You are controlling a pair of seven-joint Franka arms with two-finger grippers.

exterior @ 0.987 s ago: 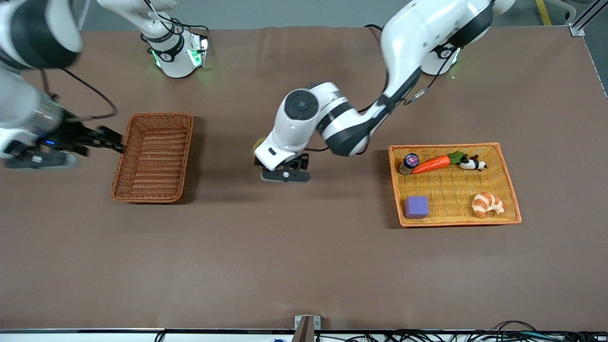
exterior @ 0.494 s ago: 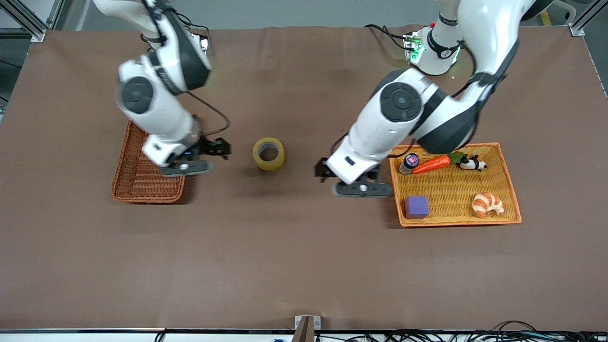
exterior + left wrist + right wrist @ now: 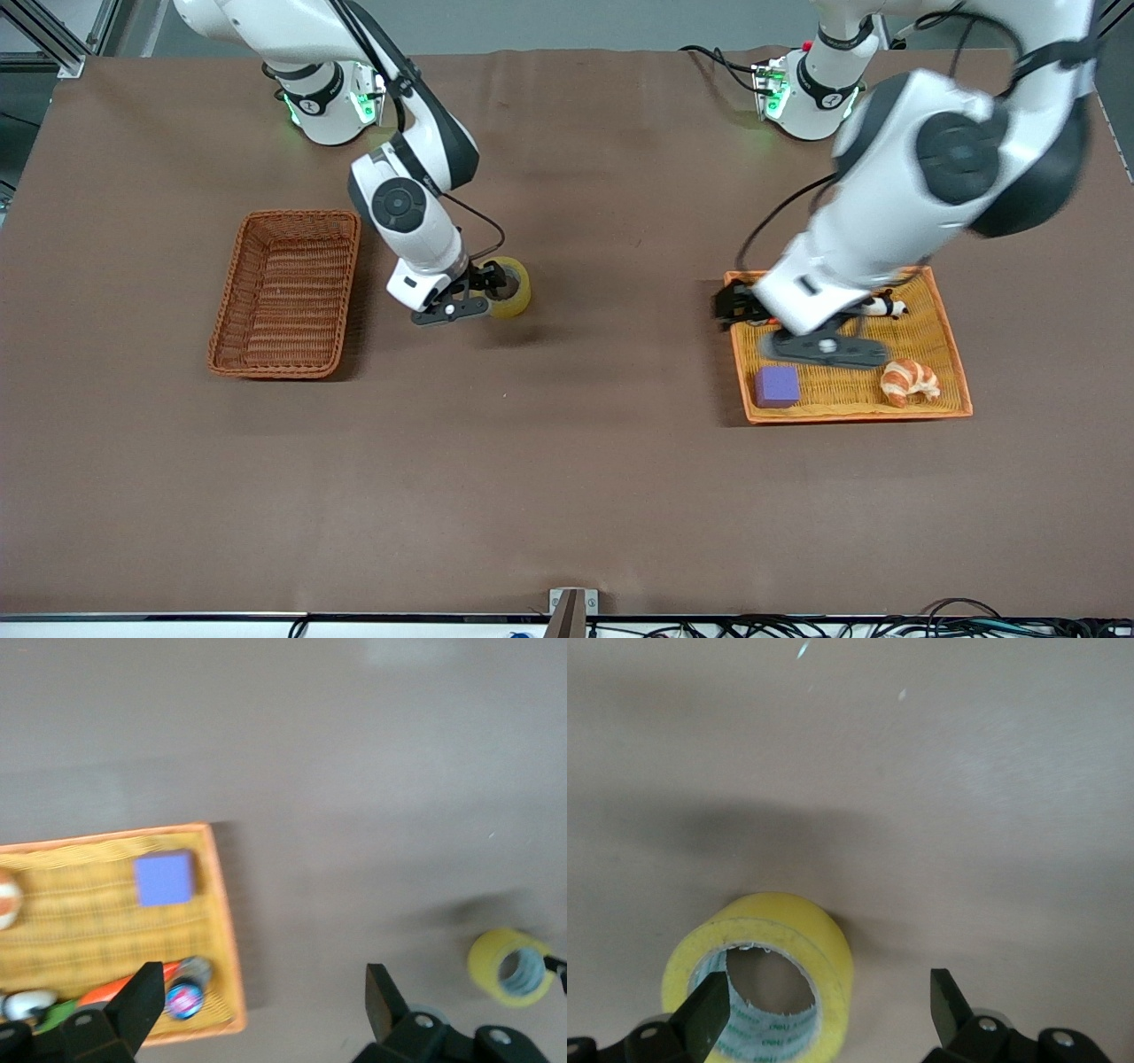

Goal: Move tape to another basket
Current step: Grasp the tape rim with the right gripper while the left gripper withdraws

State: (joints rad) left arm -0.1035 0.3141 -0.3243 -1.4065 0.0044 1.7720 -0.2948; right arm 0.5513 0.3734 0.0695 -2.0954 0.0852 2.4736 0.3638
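The tape, a yellowish roll with a grey core, lies flat on the table between the two baskets. My right gripper is still above it and open. In the right wrist view one finger shows across the hole of the tape and the other finger well to the side, both still above it. The dark reddish-brown basket stands empty beside the right arm, toward that arm's end of the table. My left gripper is open and empty over the edge of the orange tray.
The orange tray holds a purple block, a croissant, a panda toy, and, in the left wrist view, a carrot and a small bottle. The tape also shows there.
My left gripper has left the tape on the table and moved over the orange tray. My right gripper has swung from the basket to the tape and come down toward it, but is still above it.
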